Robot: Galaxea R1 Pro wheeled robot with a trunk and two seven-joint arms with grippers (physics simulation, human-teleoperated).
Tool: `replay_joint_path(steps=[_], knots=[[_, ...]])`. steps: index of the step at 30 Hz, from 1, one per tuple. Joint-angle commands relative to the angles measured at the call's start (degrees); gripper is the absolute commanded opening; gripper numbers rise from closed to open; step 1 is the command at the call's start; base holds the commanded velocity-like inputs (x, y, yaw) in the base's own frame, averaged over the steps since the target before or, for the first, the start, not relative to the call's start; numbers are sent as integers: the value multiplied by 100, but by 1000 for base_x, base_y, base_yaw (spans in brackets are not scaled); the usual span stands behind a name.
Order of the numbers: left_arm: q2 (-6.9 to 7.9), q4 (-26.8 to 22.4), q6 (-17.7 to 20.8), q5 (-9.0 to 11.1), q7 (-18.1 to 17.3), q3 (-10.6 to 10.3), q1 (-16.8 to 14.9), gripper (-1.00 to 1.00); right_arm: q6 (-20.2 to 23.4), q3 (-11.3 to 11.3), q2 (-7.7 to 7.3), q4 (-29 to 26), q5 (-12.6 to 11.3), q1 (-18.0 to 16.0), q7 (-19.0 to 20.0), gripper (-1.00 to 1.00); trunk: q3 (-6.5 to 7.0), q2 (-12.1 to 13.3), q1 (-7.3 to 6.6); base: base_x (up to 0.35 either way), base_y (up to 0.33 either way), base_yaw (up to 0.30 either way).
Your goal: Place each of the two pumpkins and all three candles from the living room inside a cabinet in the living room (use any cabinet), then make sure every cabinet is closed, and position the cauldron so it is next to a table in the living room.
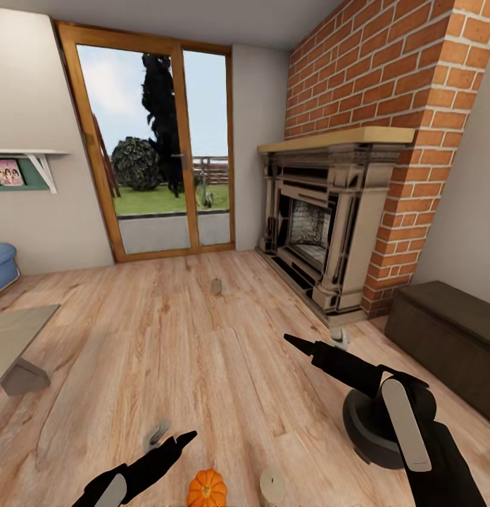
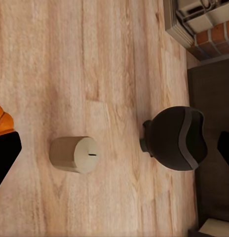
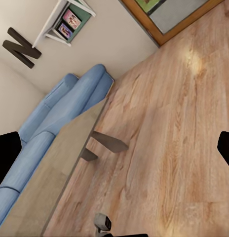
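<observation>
**Pumpkin at my feet, left arm closest**

The small bright orange ribbed pumpkin (image 1: 207, 489) sits on the pale wood plank floor (image 1: 203, 352), just beside my left fingers (image 1: 176, 443), low and slightly right of their tip. A squat greyish-tan candle (image 1: 272, 486) stands just right of it; in the left wrist view it sits between the pumpkin and the round matte black cauldron (image 2: 176, 138). My left arm reaches forward, angled low. My right fingers (image 1: 296, 343) point up-left above the cauldron, farther off. The long dark brown cabinet (image 1: 449, 338) waits at far right. Whether either pair of fingers is spread, I cannot tell.
</observation>
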Motion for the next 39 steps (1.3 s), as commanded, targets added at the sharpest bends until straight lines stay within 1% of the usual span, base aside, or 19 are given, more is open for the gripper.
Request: replay_joint_path(steps=[1,5,9,19,24,25,29,39], knots=[[-2,0,52,39,-14,20,-4,100,35,-8,1,-2,2,-5,21,100,-24,-44,22,0,0,0],[-2,0,52,39,-14,23,-3,100,35,-10,1,-4,4,-5,21,100,-96,-205,109,0,0,0],[-2,0,52,39,-14,25,-4,100,42,-10,-55,0,-10,-5,15,100,-168,-365,197,0,0,0],[1,-39,69,56,-13,20,-19,100,44,-16,-86,5,-27,-5,12,100,-347,-766,417,0,0,0],[74,-136,178,65,-27,17,-310,100,51,-13,-87,5,-34,-5,12,100,-437,-967,527,0,0,0],[114,-144,222,79,-28,18,-400,100,52,-15,-87,2,-39,-5,12,100,-455,-1007,549,0,0,0],[260,-121,394,153,-32,34,-549,100,52,-15,-87,0,-46,-5,12,100,-527,-1167,637,0,0,0],[244,-146,458,154,-31,53,-593,100,52,-17,-87,-4,-50,-5,12,100,-706,-1568,856,0,0,0]])
